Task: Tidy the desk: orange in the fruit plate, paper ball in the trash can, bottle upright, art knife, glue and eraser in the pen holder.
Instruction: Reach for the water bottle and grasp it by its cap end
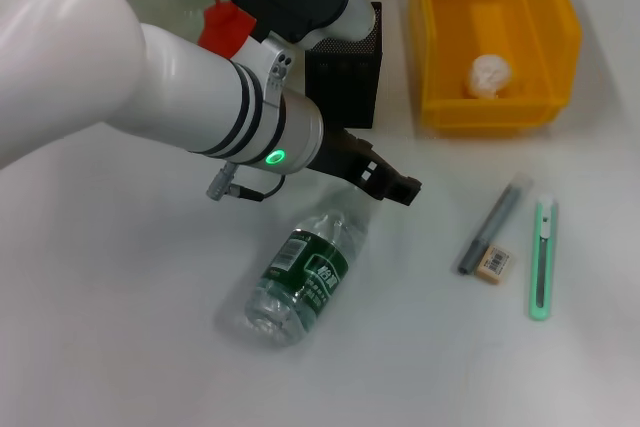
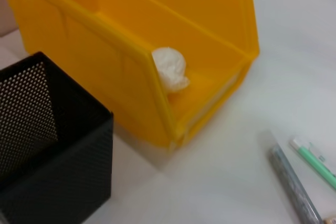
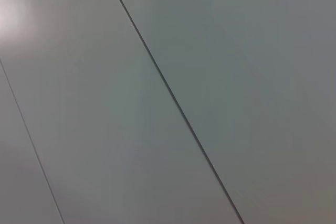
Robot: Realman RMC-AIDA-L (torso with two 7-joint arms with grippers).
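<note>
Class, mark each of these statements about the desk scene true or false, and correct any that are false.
1. The bottle lies on its side on the desk. True.
2. The paper ball is on the desk beside the eraser. False: it sits inside the yellow bin.
3. The art knife is standing in the pen holder. False: it lies flat on the desk, right of the eraser and the grey glue stick.
4. The black mesh pen holder stands beside the yellow bin. True.
5. The left gripper hangs above the bottle's cap end. True.
6. The eraser is in the yellow bin. False: it is on the desk.
</note>
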